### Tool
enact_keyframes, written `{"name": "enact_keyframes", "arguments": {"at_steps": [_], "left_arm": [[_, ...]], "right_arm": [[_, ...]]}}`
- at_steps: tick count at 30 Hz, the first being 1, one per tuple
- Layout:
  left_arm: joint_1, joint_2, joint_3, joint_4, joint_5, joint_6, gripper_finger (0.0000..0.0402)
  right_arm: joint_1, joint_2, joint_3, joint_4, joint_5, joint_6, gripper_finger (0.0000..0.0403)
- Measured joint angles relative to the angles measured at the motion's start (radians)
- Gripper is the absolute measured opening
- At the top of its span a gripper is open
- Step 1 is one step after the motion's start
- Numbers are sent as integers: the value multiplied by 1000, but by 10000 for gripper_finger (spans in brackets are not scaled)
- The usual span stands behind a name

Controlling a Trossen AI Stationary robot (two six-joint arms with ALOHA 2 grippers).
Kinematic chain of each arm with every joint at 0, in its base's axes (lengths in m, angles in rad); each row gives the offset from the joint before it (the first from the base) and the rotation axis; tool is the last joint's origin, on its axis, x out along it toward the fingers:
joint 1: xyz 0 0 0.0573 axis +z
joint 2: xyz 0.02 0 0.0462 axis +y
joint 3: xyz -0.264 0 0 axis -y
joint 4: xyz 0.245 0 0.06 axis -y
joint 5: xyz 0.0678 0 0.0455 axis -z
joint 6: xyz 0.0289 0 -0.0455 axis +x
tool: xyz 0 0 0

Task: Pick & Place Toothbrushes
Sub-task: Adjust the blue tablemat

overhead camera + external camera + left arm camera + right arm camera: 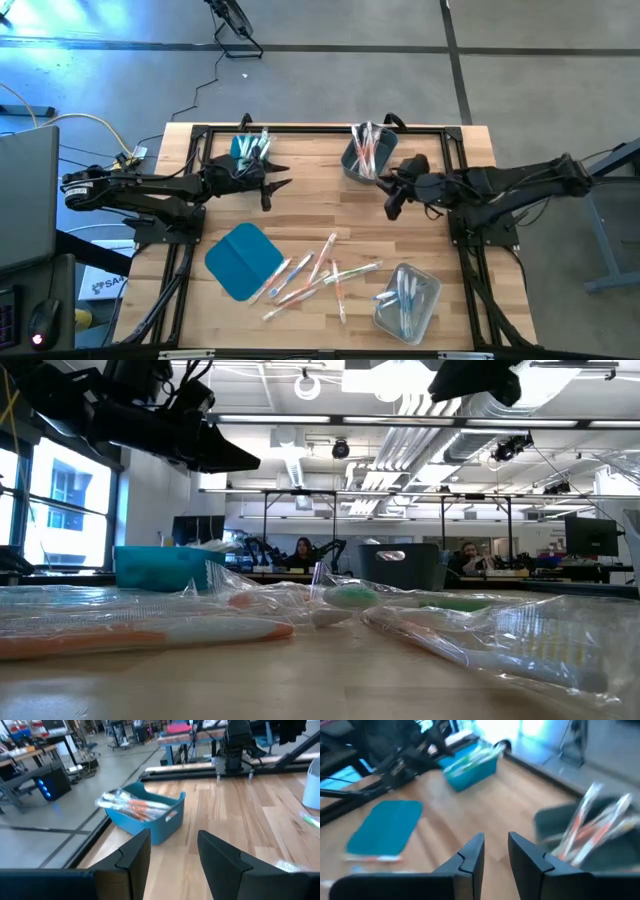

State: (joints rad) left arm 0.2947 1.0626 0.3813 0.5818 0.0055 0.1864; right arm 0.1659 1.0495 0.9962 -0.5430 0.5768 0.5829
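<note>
Jaws, left gripper (pixel 281 177): parted, nothing between the fingers (pixel 135 857); it sits just beside the teal bin (pixel 245 150) near the table's far-left edge. Jaws, right gripper (pixel 388 192): a narrow gap shows between its fingers (pixel 472 855), nothing held; it hangs over bare wood just beside the grey bin (pixel 360 158) at far centre.

Hidden / unclear:
- Right wrist view is motion-blurred; brushes in the grey bin read only as pale and orange streaks.
- Low view: both arms are cut off at the top edge, left gripper's fingertips still visible. Wrapped brushes fill the foreground, edges soft, count impossible there.
- Contents of all 3 bins overlap; exact nos. cannot be told.
- Two people sit at desks in the far room, low view, small and indistinct.

Counts (high view):
- Bins: 3, i.e. 1 teal, 1 grey, 1 clear bin (pixel 408 300) at the near right.
- Teal lid (pixel 242 260): 1, flat on the table (pixel 320 215), near left.
- Toothbrushes (pixel 318 275): loose pile in the near-centre, between lid and clear bin, approx. 8–10, crossing each other; one or two touch the lid's edge. More stand in the teal and grey bins; several lie in the clear bin.
</note>
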Motion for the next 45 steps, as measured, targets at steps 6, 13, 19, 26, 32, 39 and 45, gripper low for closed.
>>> {"name": "enact_keyframes", "arguments": {"at_steps": [6,13,19,26,32,39,45], "left_arm": [[0,0,0,-63,3,0,161],[0,0,0,-137,3,-28,161],[0,0,0,-143,6,-168,161],[0,0,0,-135,6,-255,161],[0,0,0,-136,6,-255,161],[0,0,0,-134,2,-255,161],[0,0,0,-134,2,-256,161]], "right_arm": [[-89,42,0,48,-291,-101,79],[-203,99,-1,73,-559,-218,78],[-330,103,0,104,-800,-413,44],[-424,94,0,76,-845,-510,5],[-431,53,0,35,-844,-603,3],[-434,-62,-80,79,-841,-632,3],[-467,-162,-198,229,-847,-631,4]]}}
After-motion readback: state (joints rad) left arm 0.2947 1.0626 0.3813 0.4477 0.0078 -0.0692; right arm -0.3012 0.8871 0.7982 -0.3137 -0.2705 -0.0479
